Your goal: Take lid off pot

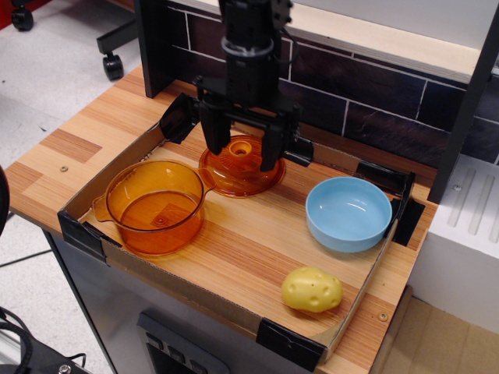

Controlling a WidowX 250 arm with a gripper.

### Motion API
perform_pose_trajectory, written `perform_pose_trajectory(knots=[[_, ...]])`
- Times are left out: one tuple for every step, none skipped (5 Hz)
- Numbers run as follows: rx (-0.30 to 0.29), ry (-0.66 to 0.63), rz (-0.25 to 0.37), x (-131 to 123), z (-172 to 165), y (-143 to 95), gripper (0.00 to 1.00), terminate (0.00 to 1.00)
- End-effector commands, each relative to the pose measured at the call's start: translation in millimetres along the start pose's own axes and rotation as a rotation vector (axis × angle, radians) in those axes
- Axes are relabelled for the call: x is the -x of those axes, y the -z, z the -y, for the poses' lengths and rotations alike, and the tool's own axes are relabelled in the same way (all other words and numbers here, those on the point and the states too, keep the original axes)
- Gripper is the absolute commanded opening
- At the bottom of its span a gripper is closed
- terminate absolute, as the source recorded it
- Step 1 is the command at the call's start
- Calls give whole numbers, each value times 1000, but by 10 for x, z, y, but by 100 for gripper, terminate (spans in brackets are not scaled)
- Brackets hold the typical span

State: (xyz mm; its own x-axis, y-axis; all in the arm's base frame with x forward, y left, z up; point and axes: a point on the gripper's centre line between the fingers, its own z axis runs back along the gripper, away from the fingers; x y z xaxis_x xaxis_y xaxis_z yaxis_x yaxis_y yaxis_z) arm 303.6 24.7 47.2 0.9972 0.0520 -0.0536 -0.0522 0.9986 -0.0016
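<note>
observation.image: only view I've got.
Gripper (242, 149): fingers spread wide, straddling lid knob, gripping nothing.
Lid (240, 167): flat on tray floor, just behind-right of pot.
Pot (156, 206): uncovered, front-left of tray.
Blue bowl (348, 213): right side; yellow potato (312, 289) in front.

Light: bright, even, from overhead.
Shadows: soft, short under the blue bowl (348, 213) and the pot (155, 206) on the surface (257, 234).
Glare: faint sheen on the lid (240, 164).
Focus: mostly sharp; slight grain, mild softness at the edges.
</note>
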Motion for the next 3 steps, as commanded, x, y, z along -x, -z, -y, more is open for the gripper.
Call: perform_pose_trajectory(knots=[[51,63,63,108,-185,-509,100,0],[74,125,67,190,-358,-836,100,0],[74,125,67,190,-358,-836,100,0]])
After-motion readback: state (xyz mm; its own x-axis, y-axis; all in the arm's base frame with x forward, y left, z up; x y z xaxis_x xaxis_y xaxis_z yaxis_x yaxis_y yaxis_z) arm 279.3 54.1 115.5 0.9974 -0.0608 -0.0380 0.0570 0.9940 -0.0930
